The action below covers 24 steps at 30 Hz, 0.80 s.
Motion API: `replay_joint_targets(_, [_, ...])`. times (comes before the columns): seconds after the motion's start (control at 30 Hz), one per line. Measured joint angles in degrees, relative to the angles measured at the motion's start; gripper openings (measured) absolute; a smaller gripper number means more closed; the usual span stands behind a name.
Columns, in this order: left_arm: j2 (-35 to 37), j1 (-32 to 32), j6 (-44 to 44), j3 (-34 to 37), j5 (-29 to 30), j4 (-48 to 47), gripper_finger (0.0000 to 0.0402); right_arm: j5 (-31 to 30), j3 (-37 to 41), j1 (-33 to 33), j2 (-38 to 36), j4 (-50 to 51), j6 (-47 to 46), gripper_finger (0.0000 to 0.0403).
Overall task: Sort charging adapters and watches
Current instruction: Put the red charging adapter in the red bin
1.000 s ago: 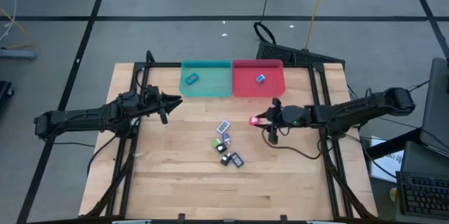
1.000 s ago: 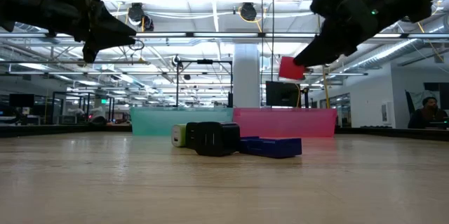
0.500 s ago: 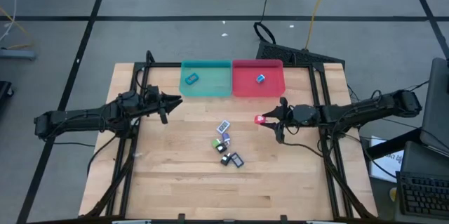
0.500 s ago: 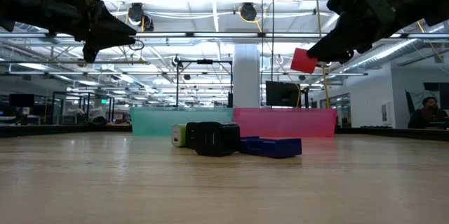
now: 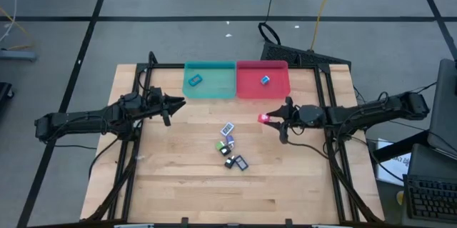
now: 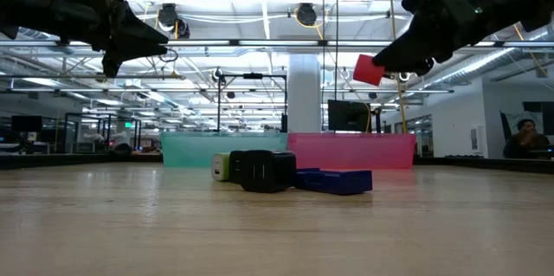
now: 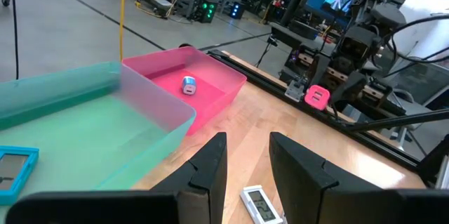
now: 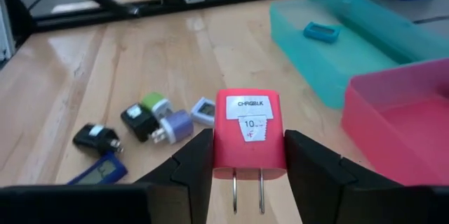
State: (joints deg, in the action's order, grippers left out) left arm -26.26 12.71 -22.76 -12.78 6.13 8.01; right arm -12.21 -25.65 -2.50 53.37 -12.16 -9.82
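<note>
Left end effector (image 5: 180, 101): raised above the left side of the bench (image 5: 178, 185), fingers a narrow gap apart, holding nothing; it points toward the trays.
Teal tray (image 5: 210, 90): far centre-left of the bench, touching the pink tray; one flat teal watch (image 5: 195, 80) lies in it, long axis running left to right.
Pile on the bench: between the two arms, nearer than the trays; a whitish watch (image 5: 227, 128), a lilac adapter (image 8: 175, 125), a green adapter (image 8: 153, 102), two black adapters (image 8: 97, 138) and a dark blue watch (image 5: 241, 163), lying close together at mixed angles.
Pink tray (image 5: 263, 91): far centre-right; one light blue adapter (image 5: 265, 80) lies in it.
Pink adapter (image 8: 250, 140): clamped between the right end effector's fingers, above the bench just nearer than the pink tray; label face up, its two metal prongs pointing back toward the wrist.
Right end effector (image 5: 270, 119): closed on the pink adapter, pointing left, right of the pile and well above the bench.
</note>
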Motion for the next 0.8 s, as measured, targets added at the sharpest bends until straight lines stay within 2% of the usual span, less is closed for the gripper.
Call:
replay_joint_targets(0.33, [0.00,0.00,0.00,0.00,0.00,-0.02,0.0108,-0.05,-0.02,5.50,0.43,-1.58,-6.20,0.0140])
replay_joint_targets(0.43, [0.00,0.00,0.00,0.00,0.00,-0.02,0.0108,-1.88,-0.02,7.08,1.15,-2.25,-8.47,0.0142])
replay_joint_targets(0.53, [0.00,0.00,0.00,0.00,0.00,-0.04,0.0108,-4.10,-0.04,8.30,2.47,-3.84,-9.97,0.0142])
replay_joint_targets(0.8, [0.00,0.00,0.00,0.02,0.00,-0.04,0.0108,-4.53,-0.07,12.88,7.51,-9.56,-12.02,0.0142])
